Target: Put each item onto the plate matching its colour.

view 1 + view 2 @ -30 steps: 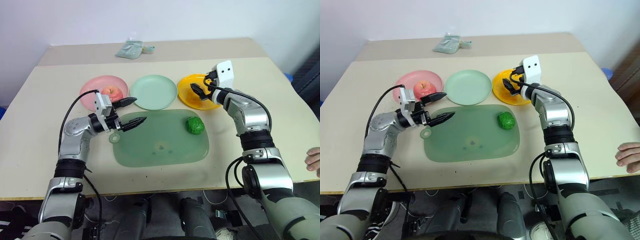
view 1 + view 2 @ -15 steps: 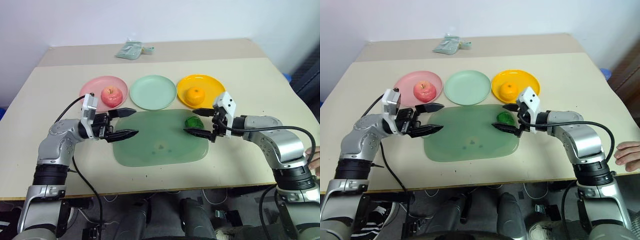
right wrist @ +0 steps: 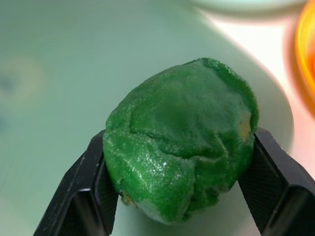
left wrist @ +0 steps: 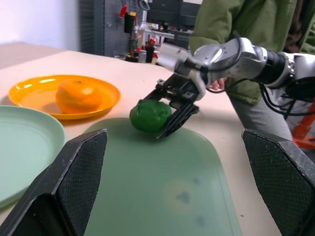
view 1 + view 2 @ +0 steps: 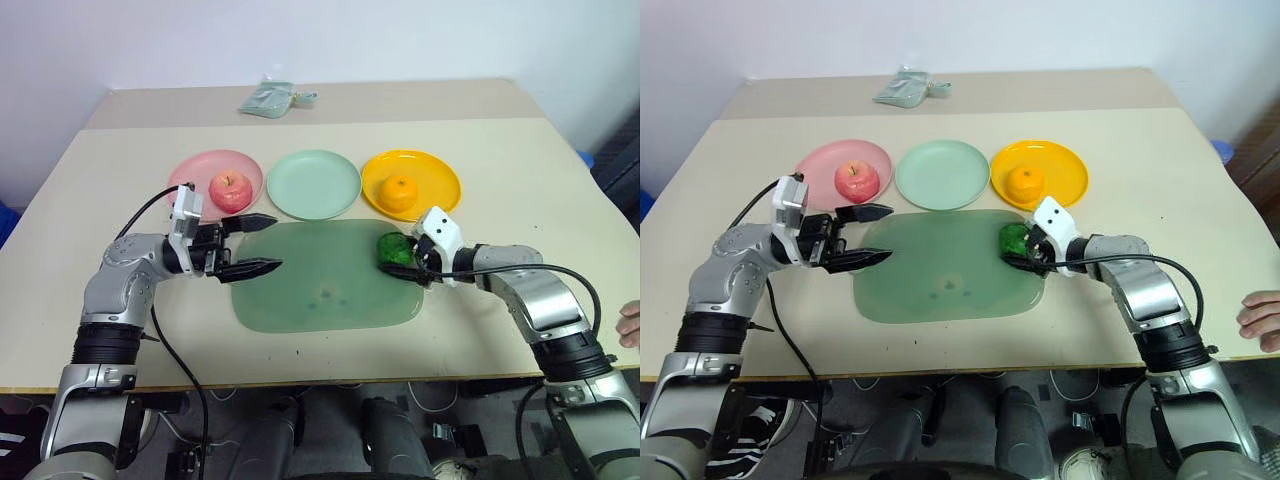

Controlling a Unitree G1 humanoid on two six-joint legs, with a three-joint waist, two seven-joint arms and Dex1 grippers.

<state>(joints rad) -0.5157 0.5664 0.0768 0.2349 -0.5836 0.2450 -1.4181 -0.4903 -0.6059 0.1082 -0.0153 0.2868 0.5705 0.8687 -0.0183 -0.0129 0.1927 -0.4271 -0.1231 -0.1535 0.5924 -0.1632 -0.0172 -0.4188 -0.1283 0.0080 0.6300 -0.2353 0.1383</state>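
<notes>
Since a second ago: right pincer [image 5: 404,262] pulled off the orange plate [image 5: 440,175], dropped to the mat [image 5: 320,295] and clamped on the green knobbly ball [image 5: 396,248].

Left to right:
- Left pincer [image 5: 258,242]: jaws wide apart, empty, hovering at mat's left edge.
- Apple [image 5: 231,190]: on pink plate [image 5: 190,172], done.
- Mint green plate [image 5: 314,183]: bare.
- Orange [image 5: 400,188]: on its plate, done.

Left: lift ball off the mat, set it on mint plate.
</notes>
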